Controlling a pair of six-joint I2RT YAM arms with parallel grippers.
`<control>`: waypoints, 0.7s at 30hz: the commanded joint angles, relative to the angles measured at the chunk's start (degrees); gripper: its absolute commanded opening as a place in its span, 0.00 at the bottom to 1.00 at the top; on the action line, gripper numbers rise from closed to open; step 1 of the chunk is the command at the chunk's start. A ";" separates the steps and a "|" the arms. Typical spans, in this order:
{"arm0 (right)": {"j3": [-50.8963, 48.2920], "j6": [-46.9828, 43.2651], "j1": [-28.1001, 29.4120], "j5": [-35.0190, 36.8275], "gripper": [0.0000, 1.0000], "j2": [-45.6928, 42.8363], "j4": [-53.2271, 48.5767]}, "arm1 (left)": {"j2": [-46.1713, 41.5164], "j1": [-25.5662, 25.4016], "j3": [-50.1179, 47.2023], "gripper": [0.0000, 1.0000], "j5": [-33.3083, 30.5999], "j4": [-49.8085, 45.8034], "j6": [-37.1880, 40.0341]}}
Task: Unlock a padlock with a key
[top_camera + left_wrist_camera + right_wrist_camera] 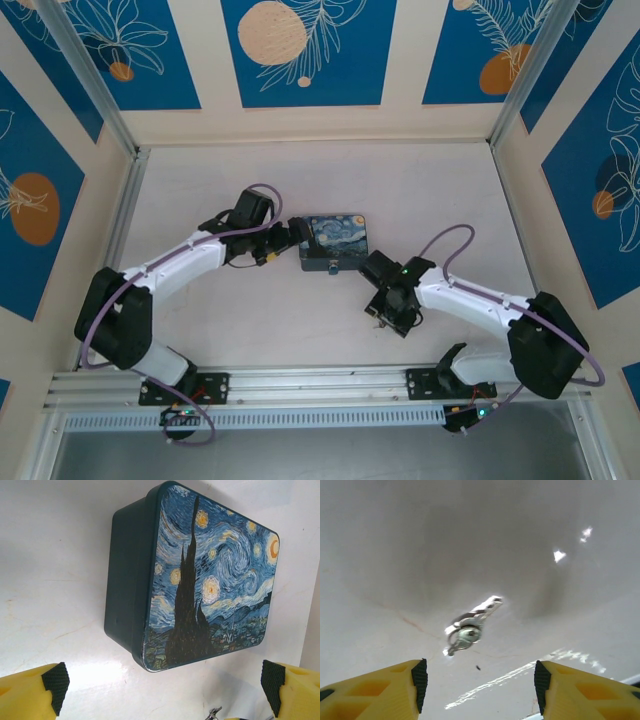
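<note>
The right end effector (481, 685) hangs low over the table (380, 540), its jaws apart and nothing between them; the black pads (420, 682) frame bare surface. Just beyond it, towards 12 o'clock in its wrist view, the key (470, 626) lies flat on the table. It is a small silvery sliver with a round ring at its near end, clear of both fingers. From above, the right end effector (383, 312) sits at about 5 o'clock from the tin (335, 241), near it but not touching. The left end effector (290, 238) waits at the tin's 9 o'clock, jaws spread as wide as they go and empty.

To my eye the pickup is the risky part. The key is thin and lies flat on a smooth, hard table, so closing pads could ride over it or skid it away. A pinch on the ring alone would leave the blade dangling, useless for finding a keyhole. A nudge from the left arm could also shove the tin and whatever hangs on it.

What I take for the padlock (333, 266) is a tiny pale speck against the tin's near edge, at its 6 o'clock, too small to read. In the left wrist view a silvery scrap (214, 713) is cut off at the bottom; I cannot tell what it is. Glare washes out the key's teeth.
</note>
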 commanded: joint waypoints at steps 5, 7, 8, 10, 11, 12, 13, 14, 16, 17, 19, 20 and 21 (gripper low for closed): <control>-1.93 16.88 -0.42 -1.60 0.60 -1.08 0.60 | 1.51 -0.90 1.68 1.00 2.04 1.76 0.57; -1.68 17.19 -0.51 -1.62 0.59 -0.28 1.44 | 1.84 -0.94 1.68 1.00 2.37 2.21 0.45; -1.45 17.37 -0.51 -1.65 0.59 0.30 1.69 | 2.09 -0.93 1.64 1.00 2.65 2.40 0.52; -0.74 17.30 -0.51 -1.77 0.59 1.59 2.00 | 2.53 -0.88 1.76 1.00 3.08 2.72 0.49; -0.26 17.36 -0.51 -1.77 0.59 2.33 1.98 | 2.78 -0.89 1.71 1.00 3.29 2.93 0.51; 0.19 17.28 -0.50 -1.77 0.58 3.08 1.96 | 2.98 -0.88 1.80 1.00 3.51 3.14 0.50; 0.58 17.23 -0.51 -1.69 0.58 3.73 1.97 | 3.15 -0.93 1.86 1.00 3.68 3.26 0.52; 0.98 17.25 -0.59 -1.67 0.58 4.45 1.95 | 3.34 -0.93 1.96 1.00 3.88 3.37 0.58; 1.63 17.13 -0.81 -1.60 0.58 5.84 1.92 | 3.57 -0.90 2.20 1.00 4.07 3.49 0.81; 1.93 17.08 -0.94 -1.59 0.57 6.56 2.00 | 3.77 -0.91 2.26 1.00 4.18 3.48 0.87; 2.42 16.77 -1.28 -1.73 0.56 7.94 2.09 | 4.09 -0.93 2.42 1.00 4.42 3.58 1.12; 2.72 16.54 -1.47 -1.85 0.55 8.78 2.12 | 4.29 -0.88 2.50 1.00 4.75 3.74 1.18; 2.88 16.43 -1.60 -1.99 0.54 9.33 2.02 | 4.38 -0.90 2.63 1.00 4.91 3.74 1.23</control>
